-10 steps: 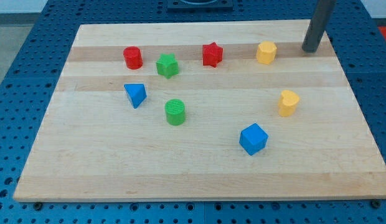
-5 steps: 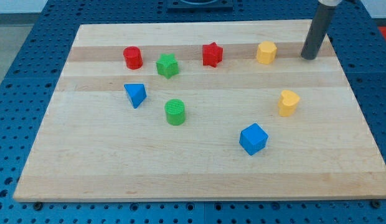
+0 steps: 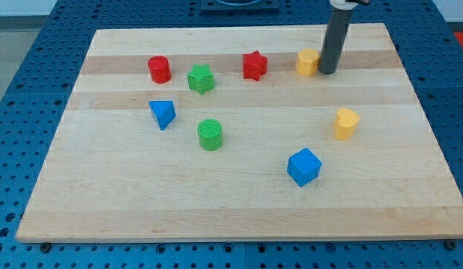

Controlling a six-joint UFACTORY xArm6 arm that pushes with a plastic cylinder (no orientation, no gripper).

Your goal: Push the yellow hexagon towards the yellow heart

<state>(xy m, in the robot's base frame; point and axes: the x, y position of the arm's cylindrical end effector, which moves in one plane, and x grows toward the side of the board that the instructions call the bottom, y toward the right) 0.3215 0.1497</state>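
The yellow hexagon [image 3: 307, 62] sits near the view's top, right of centre. My tip [image 3: 327, 72] touches its right side, with the dark rod rising straight above. The yellow heart [image 3: 346, 123] lies lower down and to the right, well apart from the hexagon and the tip.
A red star [image 3: 255, 66] is just left of the hexagon. A green star [image 3: 201, 78] and a red cylinder [image 3: 159, 69] lie further left. A blue triangle [image 3: 163, 113], a green cylinder [image 3: 210, 134] and a blue cube [image 3: 304, 166] lie lower on the wooden board [image 3: 239, 217].
My tip has moved left from the board's top right corner to the hexagon's right side. The hexagon has shifted a little to the left.
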